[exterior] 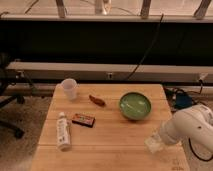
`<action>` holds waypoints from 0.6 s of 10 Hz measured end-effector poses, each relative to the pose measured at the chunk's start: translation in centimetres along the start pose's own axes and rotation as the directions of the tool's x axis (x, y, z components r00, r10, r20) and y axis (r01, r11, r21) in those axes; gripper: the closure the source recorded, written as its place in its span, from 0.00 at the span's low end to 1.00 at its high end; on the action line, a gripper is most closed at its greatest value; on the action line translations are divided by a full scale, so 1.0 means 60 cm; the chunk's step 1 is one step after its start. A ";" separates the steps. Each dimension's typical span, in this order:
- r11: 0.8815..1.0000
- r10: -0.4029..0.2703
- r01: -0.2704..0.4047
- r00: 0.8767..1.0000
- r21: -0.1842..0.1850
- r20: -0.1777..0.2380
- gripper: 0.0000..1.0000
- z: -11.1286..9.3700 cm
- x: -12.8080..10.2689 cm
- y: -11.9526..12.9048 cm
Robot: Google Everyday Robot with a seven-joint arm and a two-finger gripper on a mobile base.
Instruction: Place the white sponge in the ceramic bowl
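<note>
The ceramic bowl [135, 106], green inside with a darker rim, sits on the wooden table [110, 145] at the right of its middle. My gripper [154, 143] is at the end of the white arm [192, 129] near the table's front right corner, in front of the bowl and a little to its right. It is shut on the white sponge [151, 145], a small pale block at its tip, held well above the tabletop. No sponge lies on the table.
A white cup [69, 89] stands at the back left. A small brown object [97, 100] lies left of the bowl. A dark flat packet [83, 120] and a lying white bottle [62, 131] are at the left. A black chair base [10, 115] stands left of the table.
</note>
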 end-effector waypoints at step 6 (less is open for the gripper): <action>1.000 -0.007 0.006 1.000 0.010 0.003 1.00 0.015 0.084 -0.182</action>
